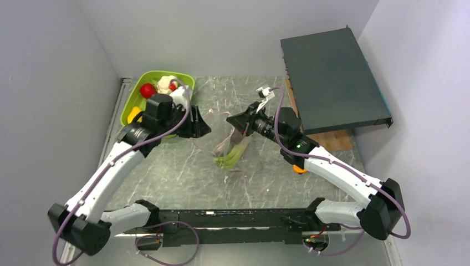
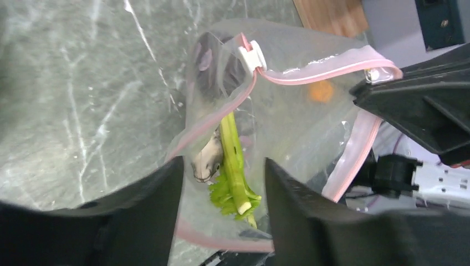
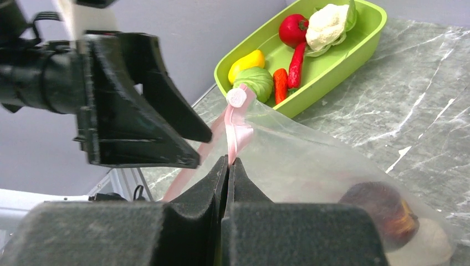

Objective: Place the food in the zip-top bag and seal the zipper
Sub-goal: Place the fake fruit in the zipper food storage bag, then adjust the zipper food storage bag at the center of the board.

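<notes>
The clear zip-top bag (image 1: 223, 145) hangs open mid-table between both grippers. My right gripper (image 3: 228, 160) is shut on the pink zipper (image 3: 233, 130) and holds the mouth up; it also shows in the top view (image 1: 233, 122). My left gripper (image 2: 223, 162) is open and empty just above the bag's mouth (image 1: 204, 128). Inside the bag are pale green celery (image 2: 235, 166) and a dark purple piece (image 3: 382, 208). A white slider (image 2: 252, 55) sits on the zipper (image 2: 310, 72). More food lies in the lime-green tray (image 3: 354, 52): a red tomato (image 3: 292, 29), cauliflower (image 3: 327, 22), yellow pepper (image 3: 248, 61), green cabbage (image 3: 256, 82) and red chilli (image 3: 296, 55).
The tray (image 1: 133, 94) stands at the back left against the wall. A dark flat box (image 1: 332, 77) rests on a wooden board (image 1: 332, 139) at the back right. An orange disc (image 1: 300, 169) lies under my right arm.
</notes>
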Robot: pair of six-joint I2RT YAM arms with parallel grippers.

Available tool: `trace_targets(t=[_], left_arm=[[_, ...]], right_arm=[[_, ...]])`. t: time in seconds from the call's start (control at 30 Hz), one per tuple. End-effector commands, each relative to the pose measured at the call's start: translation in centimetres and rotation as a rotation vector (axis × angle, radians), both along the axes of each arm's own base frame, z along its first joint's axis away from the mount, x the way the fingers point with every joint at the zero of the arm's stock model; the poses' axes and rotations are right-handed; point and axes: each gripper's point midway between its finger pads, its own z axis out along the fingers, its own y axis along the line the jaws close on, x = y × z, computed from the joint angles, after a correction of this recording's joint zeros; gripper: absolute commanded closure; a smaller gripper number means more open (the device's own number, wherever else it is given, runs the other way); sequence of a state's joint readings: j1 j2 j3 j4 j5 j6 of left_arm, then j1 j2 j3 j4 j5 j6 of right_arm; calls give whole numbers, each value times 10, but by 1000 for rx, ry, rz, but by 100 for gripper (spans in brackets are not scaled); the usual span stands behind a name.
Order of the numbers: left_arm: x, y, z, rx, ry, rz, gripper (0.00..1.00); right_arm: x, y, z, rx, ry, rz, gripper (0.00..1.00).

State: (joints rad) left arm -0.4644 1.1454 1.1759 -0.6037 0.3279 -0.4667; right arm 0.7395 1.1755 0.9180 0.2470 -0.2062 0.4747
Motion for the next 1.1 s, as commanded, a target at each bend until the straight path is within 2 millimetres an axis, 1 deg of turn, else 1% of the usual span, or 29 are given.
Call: trace_targets(t=[0.0,0.03,0.1,0.17,0.27,0.33,0.4,0.43,0.47,0.5,0.53,0.57,0.6,0.63,0.67,0.73,0.8,0.9,0.93,1.0,1.07], left_arm=[[3,38,10,82,-128,160,31],[3,43,10,87,-137,182,24],[3,47,4,98,-142,206,19],[5,49,-6,114,-108,225,19],[9,44,-21,124,-55,217,19],[14,39,-27,110,-24,211,22],[20,28,-29,62,2,178,25],[24,22,-30,37,12,161,28],[27,19,-32,23,31,152,34],[30,15,-34,9,47,136,47],[33,11,-33,-7,56,114,68],[34,6,-29,-29,61,87,81],[35,2,-23,-45,57,63,91],[36,-2,-15,-64,41,40,98],[36,-9,-3,-99,11,1,100],[34,-21,25,-168,-66,-78,100],[27,-32,52,-238,-122,-159,100],[11,-45,90,-346,-180,-279,100],[5,-49,98,-375,-192,-308,100],[-7,-52,112,-424,-221,-361,100],[-16,-52,117,-435,-249,-382,100]], right_arm=[[-1,-4,32,66,-94,-17,100],[-1,-4,32,66,-94,-18,100],[-1,-4,32,65,-97,-18,100],[0,-5,33,65,-99,-19,100],[-1,-4,35,65,-102,-15,100],[-2,-5,35,64,-102,-15,100],[-2,-6,34,64,-99,-19,100],[-3,-6,34,65,-98,-19,100],[-2,-8,34,66,-98,-22,100],[-3,-8,34,66,-98,-21,100],[-3,-8,34,65,-98,-23,100],[-3,-9,33,61,-98,-27,100],[-3,-10,32,56,-97,-32,100],[-3,-12,32,51,-100,-39,100],[-2,-13,30,45,-102,-46,100],[1,-17,29,26,-113,-72,100],[5,-24,29,9,-130,-112,100],[9,-32,38,-10,-174,-150,100],[8,-34,43,-10,-193,-152,100],[-2,-34,55,3,-248,-114,100],[-17,-33,67,41,-305,-66,100]])
